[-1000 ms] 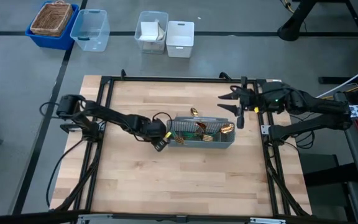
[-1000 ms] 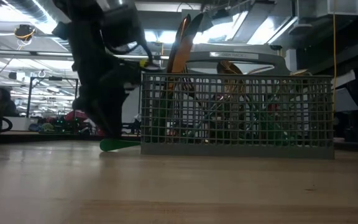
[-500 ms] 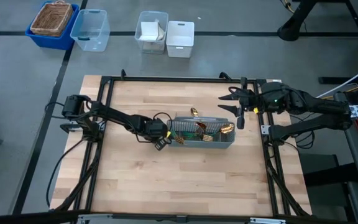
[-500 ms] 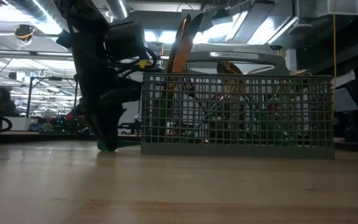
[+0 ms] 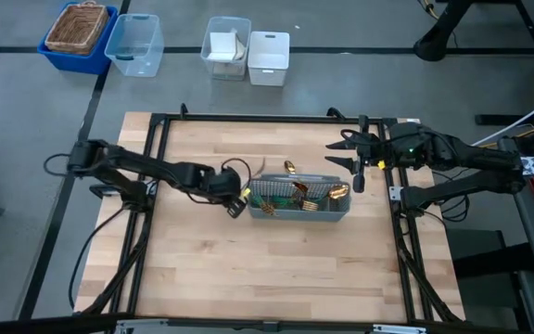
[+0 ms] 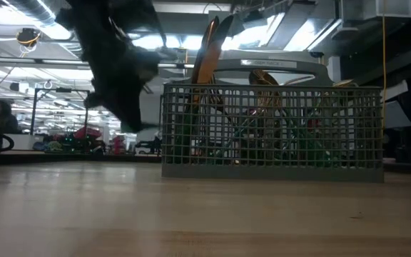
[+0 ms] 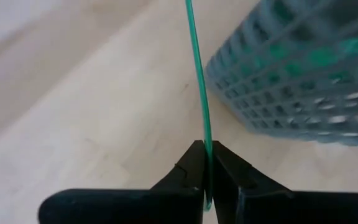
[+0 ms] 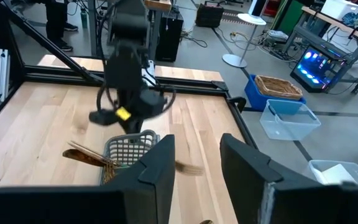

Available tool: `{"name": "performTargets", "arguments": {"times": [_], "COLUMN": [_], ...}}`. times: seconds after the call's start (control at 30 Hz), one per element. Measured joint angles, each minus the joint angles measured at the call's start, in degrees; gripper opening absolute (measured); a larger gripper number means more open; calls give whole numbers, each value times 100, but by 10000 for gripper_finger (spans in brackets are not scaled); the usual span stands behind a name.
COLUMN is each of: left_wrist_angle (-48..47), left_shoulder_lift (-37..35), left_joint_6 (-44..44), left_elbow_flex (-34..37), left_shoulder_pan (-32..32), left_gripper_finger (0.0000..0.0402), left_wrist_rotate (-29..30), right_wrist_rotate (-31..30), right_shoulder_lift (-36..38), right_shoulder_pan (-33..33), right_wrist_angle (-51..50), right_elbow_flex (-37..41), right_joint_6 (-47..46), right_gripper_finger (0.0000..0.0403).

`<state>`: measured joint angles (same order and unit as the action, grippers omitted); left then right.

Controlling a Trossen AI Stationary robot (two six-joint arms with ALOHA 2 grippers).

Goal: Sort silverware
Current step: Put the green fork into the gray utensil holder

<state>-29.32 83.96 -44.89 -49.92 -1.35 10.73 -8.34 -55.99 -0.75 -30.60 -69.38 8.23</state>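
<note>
Pinching a teal handle point(image 7: 199, 106) edge-on, left gripper point(image 7: 206, 163) — beside caddy point(image 5: 301, 197), wrist view only

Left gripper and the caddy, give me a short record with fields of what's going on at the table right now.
left gripper: shut on a slim teal-green handle, just off the caddy's end nearest the left arm
held piece: only the thin handle shows; fork, spoon or knife cannot be told
caddy: grey mesh, mid-table, holding gold-coloured silverware with heads sticking up
right gripper: open, waiting above the table's far right part, holding nothing
table: light wood, black frame around it
</note>
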Motion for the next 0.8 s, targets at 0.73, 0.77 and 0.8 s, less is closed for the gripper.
{"name": "performTargets", "arguments": {"times": [0.73, 0.77, 0.8], "left_wrist_angle": [3199, 3289, 3359], "left_shoulder_lift": [-1357, -1357, -1359], "left_joint_6": [2319, 2448, 2531], "left_elbow_flex": [-10, -10, -12], "left_shoulder_pan": [-142, -189, -229], "left_gripper_finger": [2, 2, 2], "left_wrist_rotate": [899, 900, 910], "right_wrist_rotate": [295, 444, 655], "right_shoulder_lift": [-1499, -1519, -1528], "right_shoulder_pan": [-513, -639, -754], "right_wrist_angle": [1577, 1614, 1711], "right_elbow_flex": [0, 2, 2], "right_joint_6": [-1266, -1400, -1531], "right_gripper_finger": [129, 129, 129]}}
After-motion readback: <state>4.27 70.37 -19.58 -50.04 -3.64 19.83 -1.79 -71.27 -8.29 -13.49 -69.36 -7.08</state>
